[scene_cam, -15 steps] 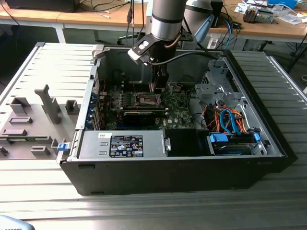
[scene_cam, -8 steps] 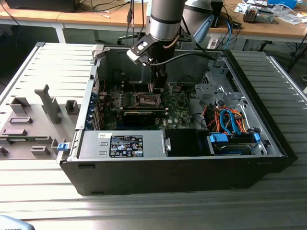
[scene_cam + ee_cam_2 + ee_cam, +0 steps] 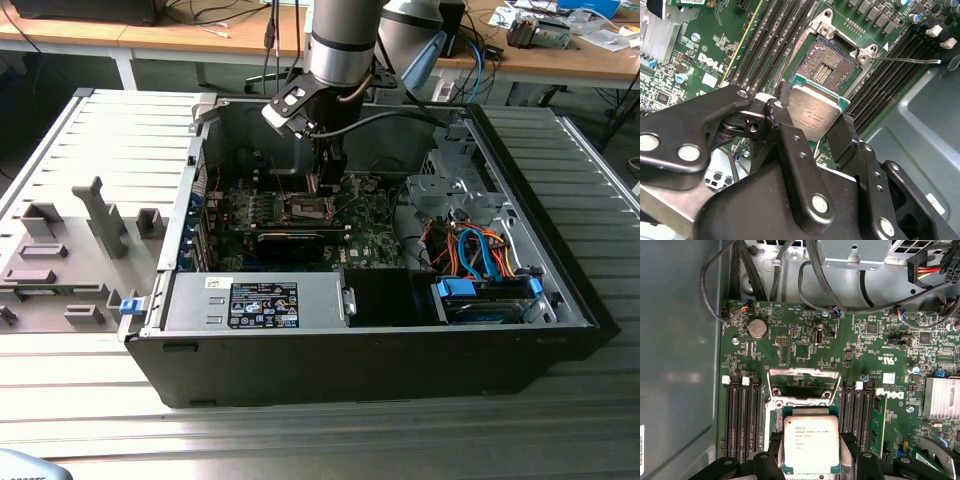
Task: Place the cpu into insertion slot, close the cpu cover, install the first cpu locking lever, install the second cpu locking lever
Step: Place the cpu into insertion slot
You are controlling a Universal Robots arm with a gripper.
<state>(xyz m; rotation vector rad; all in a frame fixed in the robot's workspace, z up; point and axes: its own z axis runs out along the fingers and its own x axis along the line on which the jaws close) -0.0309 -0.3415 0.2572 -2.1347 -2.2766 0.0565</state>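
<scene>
The cpu [image 3: 812, 112] partly hides the insertion slot [image 3: 832, 67].

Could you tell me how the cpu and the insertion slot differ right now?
The cpu has a smooth silver-grey top; the insertion slot shows a bed of fine contacts. The cpu is clamped in the jaws of the gripper; the insertion slot lies open and empty. Both are square.

cpu [image 3: 812, 116] apparently above insertion slot [image 3: 832, 67]

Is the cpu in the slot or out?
Out: the gripper holds the cpu clear of the slot, whose contacts lie bare.
</scene>
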